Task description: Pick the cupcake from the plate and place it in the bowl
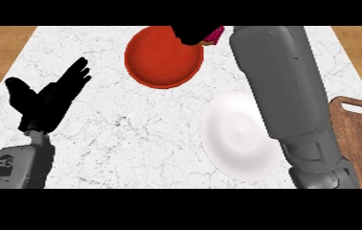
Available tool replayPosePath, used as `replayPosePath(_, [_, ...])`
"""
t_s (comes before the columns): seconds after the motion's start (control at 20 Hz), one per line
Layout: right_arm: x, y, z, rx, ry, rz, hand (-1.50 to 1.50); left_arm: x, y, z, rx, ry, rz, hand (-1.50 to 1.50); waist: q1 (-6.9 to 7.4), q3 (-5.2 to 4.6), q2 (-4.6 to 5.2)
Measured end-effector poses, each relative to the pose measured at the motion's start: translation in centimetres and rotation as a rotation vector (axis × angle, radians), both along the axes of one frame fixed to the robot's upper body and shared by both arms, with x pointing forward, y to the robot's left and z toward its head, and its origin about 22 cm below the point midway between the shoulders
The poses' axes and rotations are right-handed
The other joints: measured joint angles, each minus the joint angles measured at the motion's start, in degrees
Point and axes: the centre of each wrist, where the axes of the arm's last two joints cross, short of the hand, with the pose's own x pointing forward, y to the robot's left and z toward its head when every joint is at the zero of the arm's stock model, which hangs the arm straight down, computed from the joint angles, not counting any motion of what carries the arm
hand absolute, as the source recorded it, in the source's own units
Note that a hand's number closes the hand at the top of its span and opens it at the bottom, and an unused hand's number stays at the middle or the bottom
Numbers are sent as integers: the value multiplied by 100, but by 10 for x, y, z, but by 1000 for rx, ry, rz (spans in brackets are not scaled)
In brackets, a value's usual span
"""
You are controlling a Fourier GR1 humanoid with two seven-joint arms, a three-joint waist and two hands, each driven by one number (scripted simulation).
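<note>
Right hand (192, 34) is seen curled shut round the cupcake (214, 34) — only a pink and tan sliver shows past the black fingers. It is held at the far-right rim of the red bowl (161, 59), which lies mostly below and to the hand's left. White plate (233, 143) sits well back along the grey forearm, nearer the robot. Left hand (50, 97) is seen far to the left, fingers straight, at rest.
</note>
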Motion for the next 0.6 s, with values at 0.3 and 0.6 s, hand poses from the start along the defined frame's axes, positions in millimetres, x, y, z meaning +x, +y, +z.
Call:
replayPosePath(0.3, [23, 32, -19, 0, 6, -56, 150, 5, -13, -3, 3, -4, -18, 0, 91, -3, 40])
replayPosePath(0.6, [45, 41, -41, 13, 28, -109, 150, 8, -12, 0, -2, -10, -38, 0, 217, -5, 93])
